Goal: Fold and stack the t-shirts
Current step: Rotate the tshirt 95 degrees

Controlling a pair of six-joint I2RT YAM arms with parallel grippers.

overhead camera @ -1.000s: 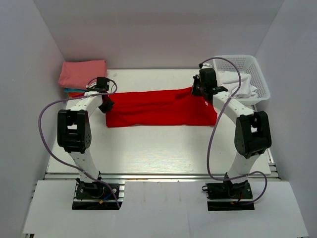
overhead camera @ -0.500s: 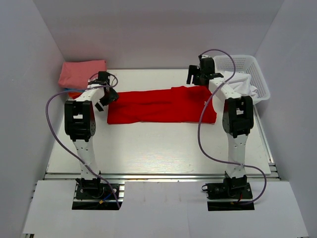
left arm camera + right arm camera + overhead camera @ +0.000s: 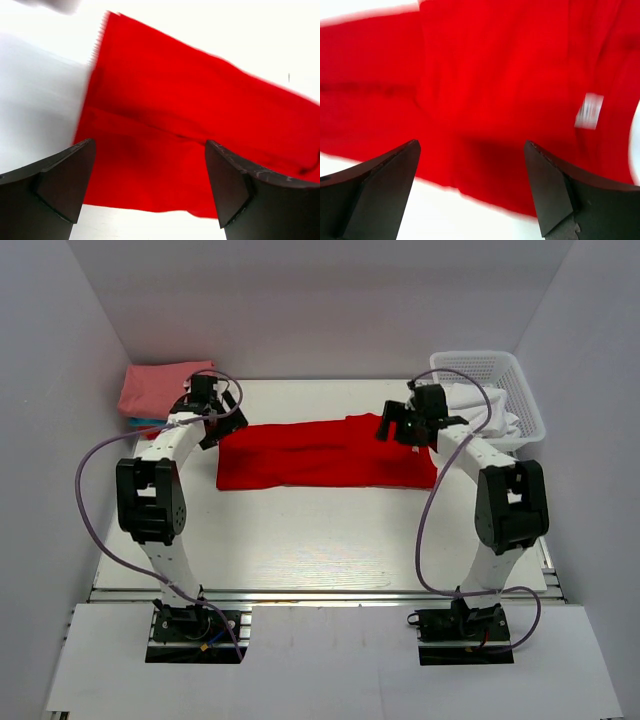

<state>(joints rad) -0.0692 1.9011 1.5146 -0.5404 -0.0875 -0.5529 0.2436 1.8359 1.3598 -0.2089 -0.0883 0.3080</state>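
Top external: basket (image 3: pixel 478 355) right of red t-shirt (image 3: pixel 320 452); pink stack (image 3: pixel 160 387) far-left.

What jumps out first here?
A bright red t-shirt lies folded into a long band across the table's middle. The left gripper and right gripper hang near its two ends, fingers spread and holding nothing. A pink folded shirt tops a stack far left; a white basket sits far right.
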